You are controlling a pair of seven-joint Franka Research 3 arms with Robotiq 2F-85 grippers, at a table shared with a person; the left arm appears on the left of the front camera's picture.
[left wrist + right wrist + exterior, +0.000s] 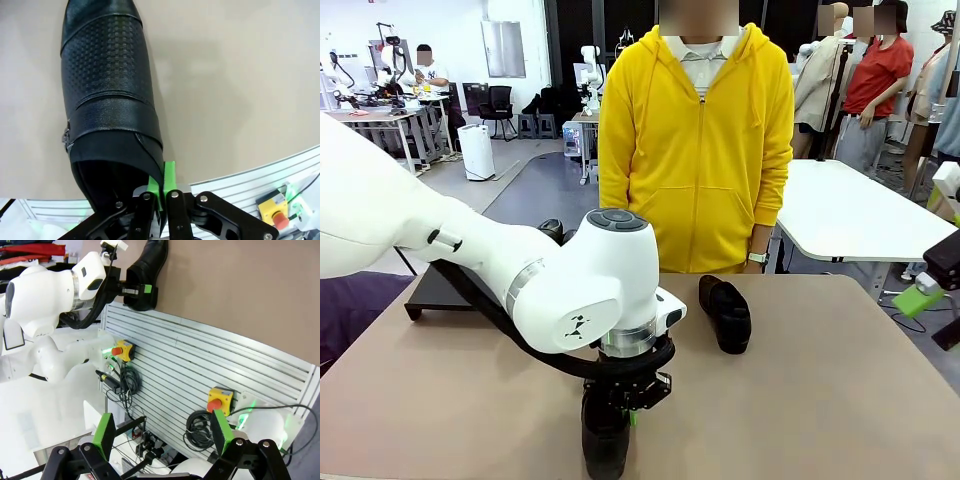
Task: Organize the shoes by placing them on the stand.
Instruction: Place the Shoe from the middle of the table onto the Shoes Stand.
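Left wrist view: a black loafer at the table's near edge is pinched by its collar in the left gripper — right gripper spread. A lift to the stand seems called for next.

**CAMERA PLACEMENT**

Front view: fixed at the near side of the table, facing across it toward the person. The left arm stands close to the lens.

Left wrist view: aimed down along the left gripper, very near the shoe.

Right wrist view: off the table edge, facing the slatted panel from farther off.

All three views share that shoe and the tabletop beside it.
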